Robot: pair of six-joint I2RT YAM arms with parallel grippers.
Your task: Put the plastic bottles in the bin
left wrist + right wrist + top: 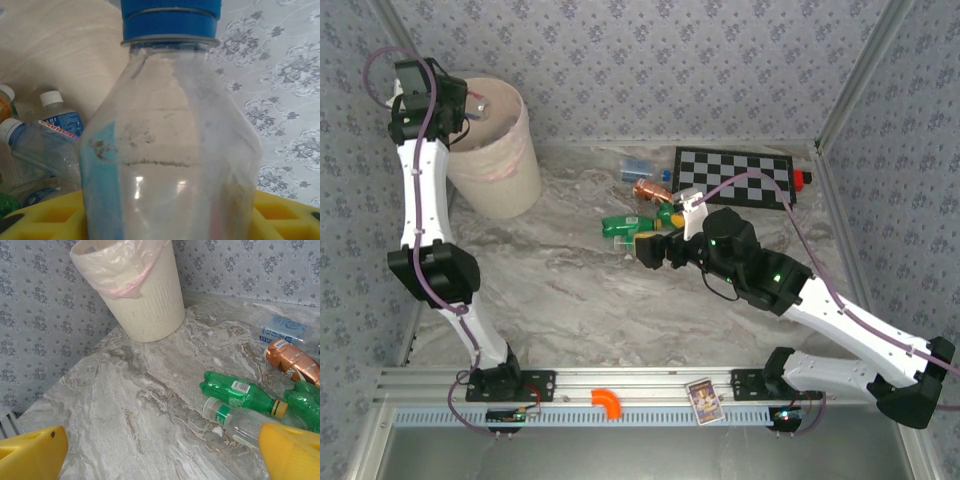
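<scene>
Jaws on the left gripper point(463, 108): closed about a clear bottle point(170, 130) with a blue cap. In the left wrist view its sides lie against both yellow fingers point(45, 215). This gripper hangs over the mouth of the bin point(508, 170), upper left of the top view.

Bin: upright on the surface point(570, 290), with a pale ribbed wall. A clear liner is folded over the rim, with a pinkish band.

Left edge of the left wrist view, behind the gripped bottle:
- A white-capped bottle point(59, 122) with a blue label lies tilted against a pale wall.
- Another white cap sits just below and left of it.
- A patch of green shows in the lower left corner.
- Cannot tell for certain that these lie inside the bin.

Jaws on the right gripper point(648, 250): wide apart, nothing between them. Its yellow fingers sit in the two lower corners of the right wrist view. In the top view it is at centre frame, just beside the loose bottles.

Loose bottles, right side of the right wrist view, all lying on the surface and well apart from the bin:
- A green bottle point(240, 392) with a yellowish cap.
- A clear green-labelled bottle point(232, 419) just below it.
- A second green bottle point(306, 402) at the right edge.
- A copper-orange bottle point(292, 360) above that.
- A blue-labelled bottle point(282, 330) higher again.

Checkerboard point(735, 180): flat on the surface, up and right of the bottles in the top view.
</scene>
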